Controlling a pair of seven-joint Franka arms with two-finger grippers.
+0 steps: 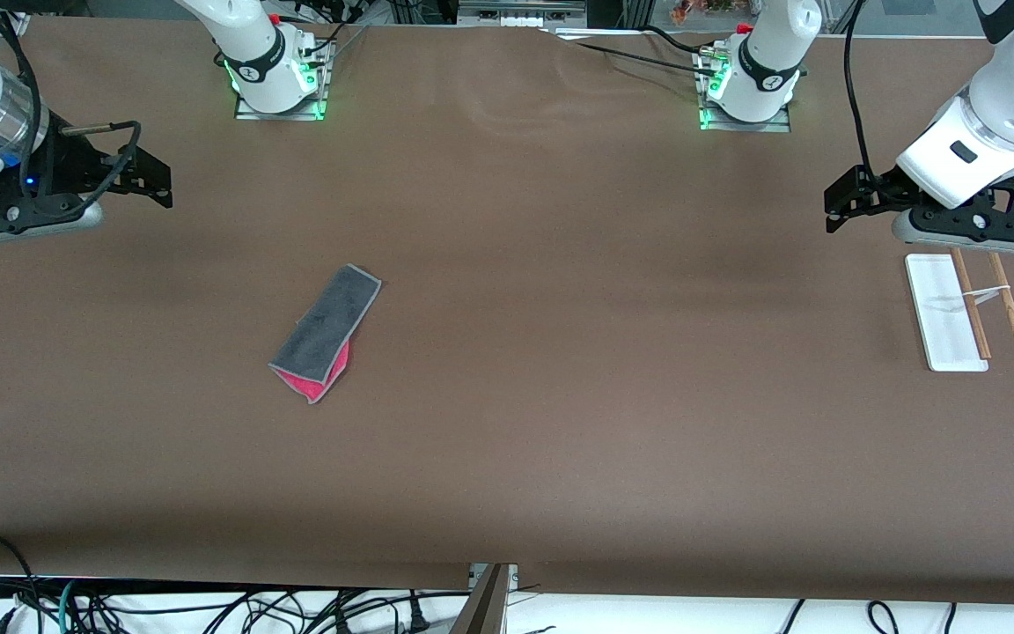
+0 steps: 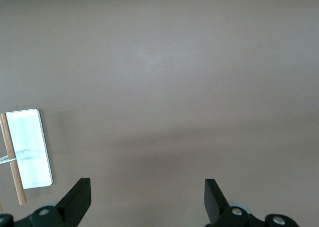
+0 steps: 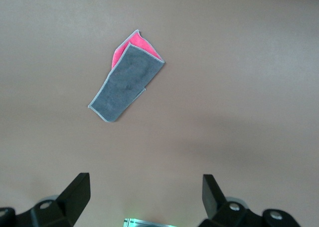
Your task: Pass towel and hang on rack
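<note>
towel [image 1: 326, 333] lay folded flat on desk [image 1: 560, 423], well apart from right pincer [image 3: 144, 197], wide, empty | left pincer [image 2: 148, 199] wide, waiting beside rack [image 1: 947, 317] | pinch raised folded corner

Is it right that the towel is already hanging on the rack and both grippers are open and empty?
Not quite. The towel lies flat on the table, toward the right arm's end, away from the rack, as the front view shows. The left gripper and right gripper are indeed open and empty.

Brown table [image 1: 560, 396], cables [image 1: 164, 608] at edge
</note>
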